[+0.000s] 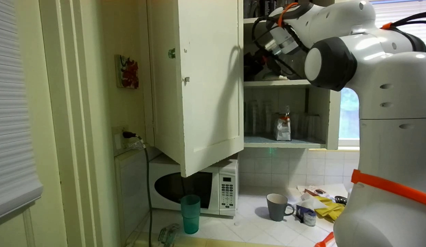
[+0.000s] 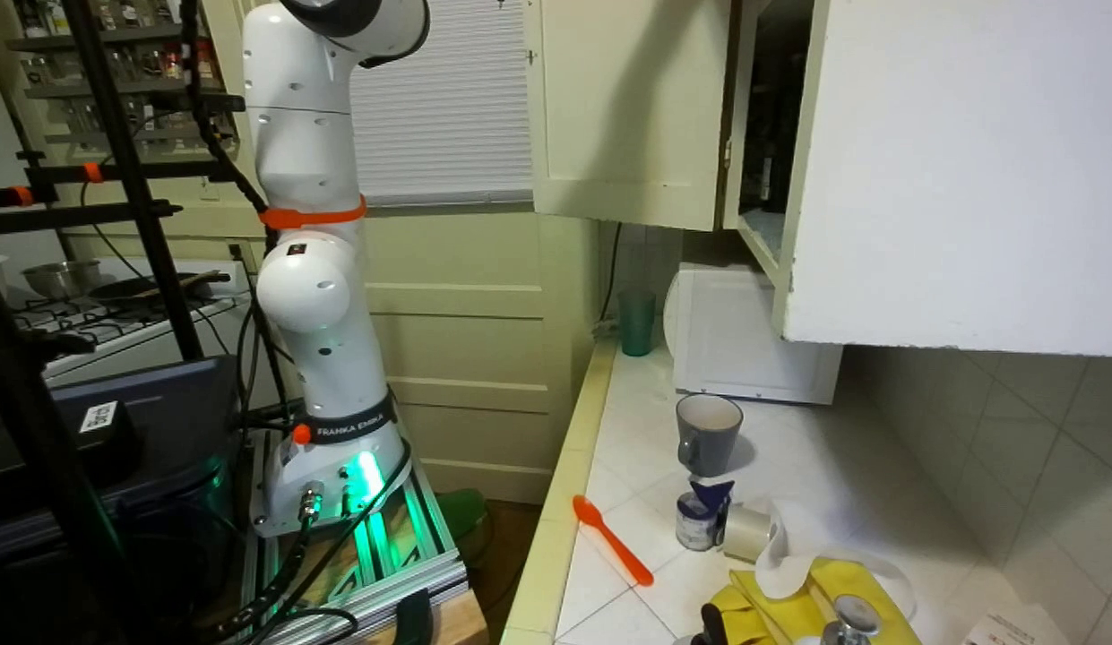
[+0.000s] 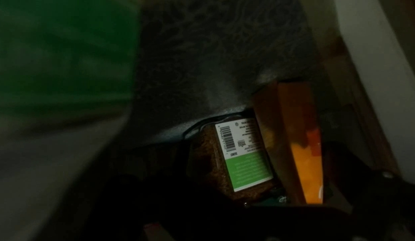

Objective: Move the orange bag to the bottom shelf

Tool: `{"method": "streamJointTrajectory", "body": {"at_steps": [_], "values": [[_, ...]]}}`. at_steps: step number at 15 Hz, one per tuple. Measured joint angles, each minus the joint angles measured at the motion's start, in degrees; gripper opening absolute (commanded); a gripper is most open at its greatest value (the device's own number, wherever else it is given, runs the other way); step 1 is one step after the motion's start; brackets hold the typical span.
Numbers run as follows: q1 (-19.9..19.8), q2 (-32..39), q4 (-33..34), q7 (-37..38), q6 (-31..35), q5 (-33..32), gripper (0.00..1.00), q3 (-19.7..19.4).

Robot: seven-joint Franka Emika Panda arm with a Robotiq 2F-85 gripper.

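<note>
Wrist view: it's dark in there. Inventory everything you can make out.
orange bag: one, orange and yellow, right of centre
labelled pack: one, brown with white-and-green label, centre, left of the orange bag
teal patch: one, dark teal, low, right of centre
green shape: one, green, upper left; too blurred to name
grey blur: one, greyish, lower left; unidentified
patterned surface: one, dark grey, top centre
pale panel: one, off-white, right side
small strip: one, dull reddish, bottom edge; unidentified
gripper fingers: count unclear, black, low, lost in shadow; open or shut unclear
</note>
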Motion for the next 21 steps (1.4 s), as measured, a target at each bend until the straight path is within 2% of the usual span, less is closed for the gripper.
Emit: {"method": "streamJointTrajectory", "body": {"at_steps": [10,21], "values": [[0.02,1.21,0.45,2.45,1.52,0.43,1.0,0.28],[-2.02,4.42,4.97,5.4,-4.76,3.21,1.0,0.12]]}}
